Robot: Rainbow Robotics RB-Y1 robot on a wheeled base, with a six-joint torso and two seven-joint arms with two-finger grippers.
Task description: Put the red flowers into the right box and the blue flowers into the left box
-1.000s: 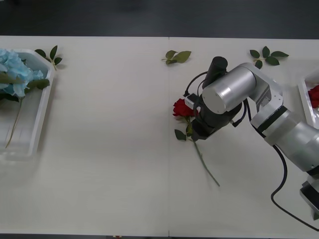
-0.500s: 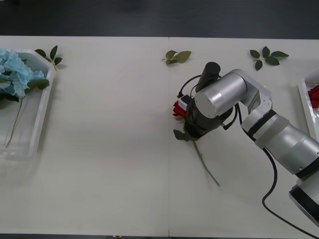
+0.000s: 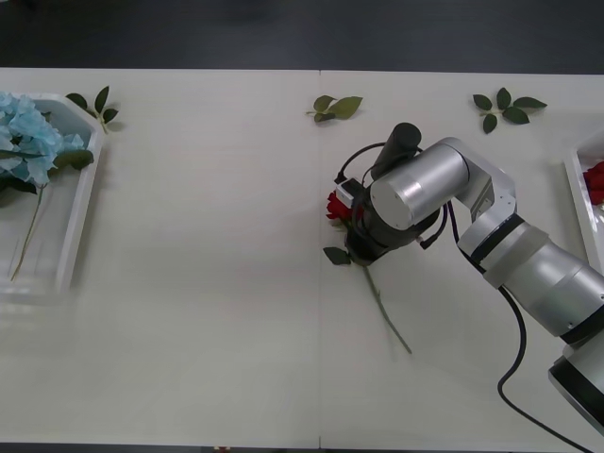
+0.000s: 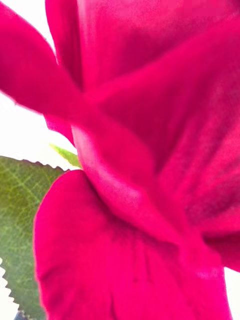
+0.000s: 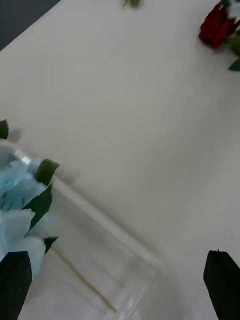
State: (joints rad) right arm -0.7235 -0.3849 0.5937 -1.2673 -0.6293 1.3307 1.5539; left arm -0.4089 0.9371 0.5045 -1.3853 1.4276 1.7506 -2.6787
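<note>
while the right gripper [image 3: 354, 243] sits low over the red rose [image 3: 340, 205] in the middle of the table [image 3: 208, 283], the step looks like grabbing it just under the bloom. i cannot tell how wide the fingers are or if they have hold of it. the rose lies flat, bloom toward 11 o'clock, stem [image 3: 387, 311] running to 5 o'clock. next it should get a firm hold, lift, and go to the right box [image 3: 578, 189] at 3 o'clock. blue flowers [image 3: 28, 142] already lie in the left box [image 3: 80, 217], with the left gripper [image 5: 120, 285] wide open and empty above it.
</note>
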